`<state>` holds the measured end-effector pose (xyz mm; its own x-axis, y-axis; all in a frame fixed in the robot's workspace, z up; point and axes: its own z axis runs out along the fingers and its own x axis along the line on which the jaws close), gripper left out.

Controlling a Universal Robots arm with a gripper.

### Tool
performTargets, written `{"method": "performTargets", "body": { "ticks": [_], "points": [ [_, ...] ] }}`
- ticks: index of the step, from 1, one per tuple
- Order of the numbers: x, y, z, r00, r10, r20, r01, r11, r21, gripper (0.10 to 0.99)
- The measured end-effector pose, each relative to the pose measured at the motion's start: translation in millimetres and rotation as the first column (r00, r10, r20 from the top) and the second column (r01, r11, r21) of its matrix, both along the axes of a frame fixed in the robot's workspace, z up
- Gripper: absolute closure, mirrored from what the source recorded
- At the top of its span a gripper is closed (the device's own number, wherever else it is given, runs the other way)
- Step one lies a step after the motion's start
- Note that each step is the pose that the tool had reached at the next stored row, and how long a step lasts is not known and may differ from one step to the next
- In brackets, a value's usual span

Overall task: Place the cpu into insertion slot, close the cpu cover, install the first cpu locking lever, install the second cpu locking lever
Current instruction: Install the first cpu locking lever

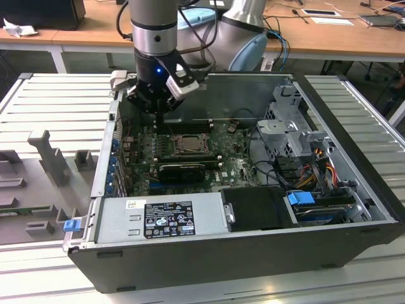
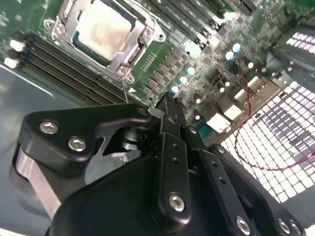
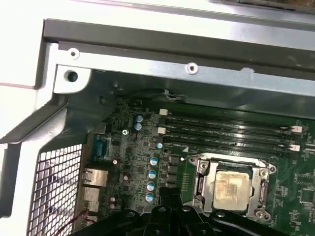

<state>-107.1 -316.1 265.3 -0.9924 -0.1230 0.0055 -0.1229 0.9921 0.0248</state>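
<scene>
— What sits at the exterior view's left?
— Grey moulded blocks [image 1: 45, 155] on the ribbed metal bench [image 1: 57, 95], just outside the open computer case [image 1: 221, 263]. A small blue clip [image 1: 71, 223] sits at the case's lower left corner, beside the labelled power supply [image 1: 168, 218].
— And the arm?
— It comes down from the upper middle of that frame, a little left of centre. The fingers [image 1: 160, 113] point down inside the case, above the green board [image 1: 240, 168] and near the rear wall. They are pressed together with nothing between them, and both wrist views show the tips meeting over the board.
— Where is the cpu?
— The cpu [image 1: 188, 145] lies in its socket at the middle of the exterior view, just below and right of the fingers and apart from them. Both wrist views show a tan smear on its metal top. The cpu cover [image 3: 203, 183] lies flat around it, and the chip shows through the window. I cannot tell whether it is latched down.
— What lies around the socket?
— Memory slots [image 1: 190, 125] run between the fingers and the socket, and a black card [image 1: 182, 170] lies just below it.
— Further right?
— A grey drive cage [image 1: 294, 126], orange and yellow wires [image 1: 316, 166], and a blue latch [image 1: 300, 197] at the case's lower right.
</scene>
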Motion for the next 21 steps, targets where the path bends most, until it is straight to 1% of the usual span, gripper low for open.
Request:
{"method": "performTargets", "body": {
  "ticks": [4,8,10,14,18,21],
  "points": [
    [-1.6,5.4,-3.9,1.0000,-0.001,0.0001,0.001,1.0000,0.003,0.980],
    [-4.1,10.2,-4.7,1.0000,-0.003,0.0001,0.003,1.0000,0.004,0.980],
    [-4.5,16.9,-5.2,1.0000,-0.003,0.0000,0.003,1.0000,0.005,0.980],
    [-4.4,21.9,-6.5,1.0000,-0.004,0.0000,0.004,1.0000,0.006,0.980],
    [-2.0,25.2,-7.8,1.0000,-0.003,0.0001,0.003,1.0000,0.007,0.980],
    [3.8,26.4,-8.0,1.0000,-0.004,0.0000,0.004,1.0000,0.007,0.980]
  ]
}}
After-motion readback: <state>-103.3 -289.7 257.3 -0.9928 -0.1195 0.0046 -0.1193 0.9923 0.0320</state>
